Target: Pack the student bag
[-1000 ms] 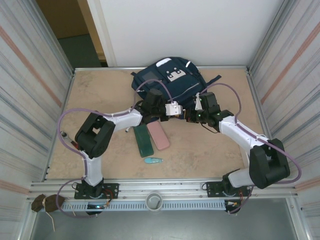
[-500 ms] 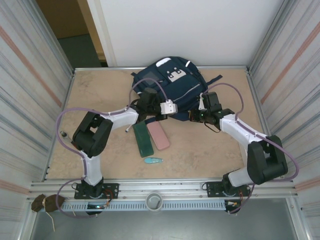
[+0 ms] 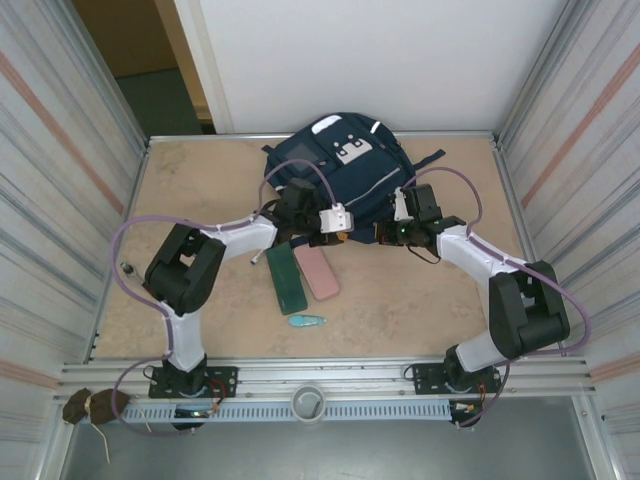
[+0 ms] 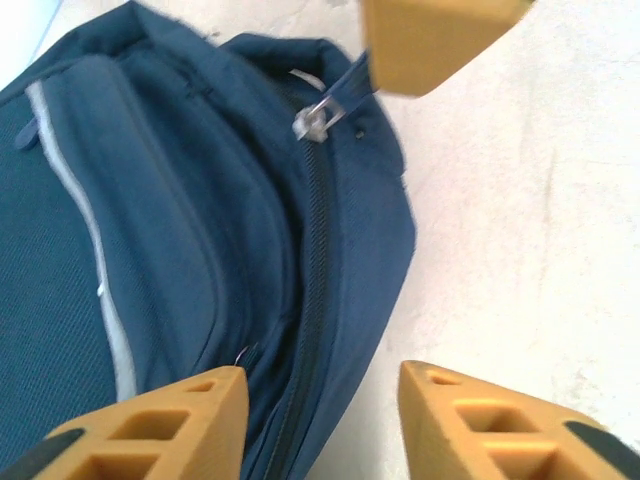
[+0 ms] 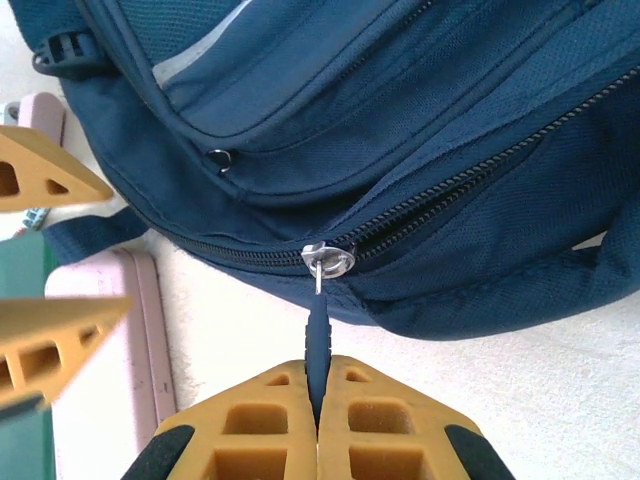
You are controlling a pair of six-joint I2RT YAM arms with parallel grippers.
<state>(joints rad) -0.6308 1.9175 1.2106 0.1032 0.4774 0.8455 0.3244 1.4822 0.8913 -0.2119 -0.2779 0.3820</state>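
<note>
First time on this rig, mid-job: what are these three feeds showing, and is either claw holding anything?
This is a two-armed robot bolted at the near edge of the table. The overhead picture looks down from behind the arms. The other two come from wrist cameras, so the orange fingers at the bottom are that arm's own. The navy student bag lies at the far side, with a green case, a pink case and a small blue item nearer. The right gripper is shut on the zipper pull; the left gripper is open over the bag's edge.
</note>
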